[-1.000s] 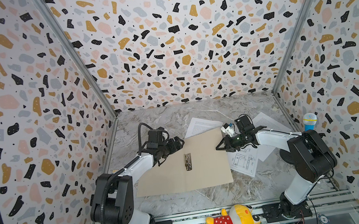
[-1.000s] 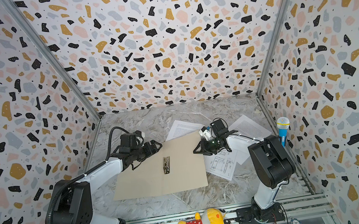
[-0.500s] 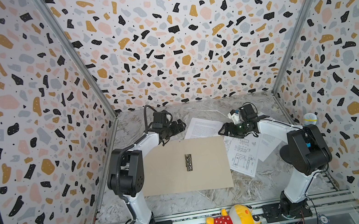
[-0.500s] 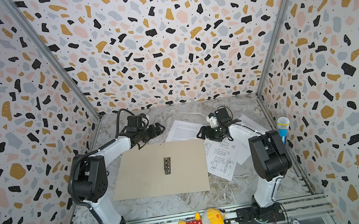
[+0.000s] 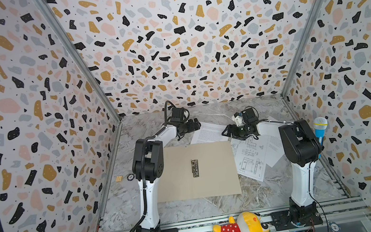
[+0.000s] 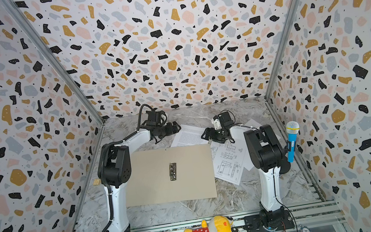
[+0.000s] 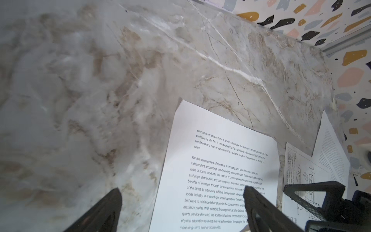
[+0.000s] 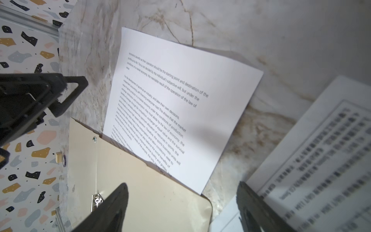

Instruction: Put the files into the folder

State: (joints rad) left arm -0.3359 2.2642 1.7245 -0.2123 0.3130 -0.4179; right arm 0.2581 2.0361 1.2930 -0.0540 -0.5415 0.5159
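- Both arms had drawn back from the far edge of the large tan cardboard folder (image 5: 213, 174), which lay flat and open on the veined marble tabletop (image 5: 216, 113), with a small silver metal clip (image 5: 195, 168) at its spine.
- The left gripper (image 7: 180, 192), spread wide and empty, hovered at a smooth white sheet of dense print (image 5: 209, 133), whose near corner was tucked under the folder.
- The right gripper (image 8: 182, 187), also wide and empty, hung by the white line-drawing sheet (image 5: 250, 159) beside the folder's right edge. That sheet seemingly overlapped a third printed sheet (image 5: 275, 148).
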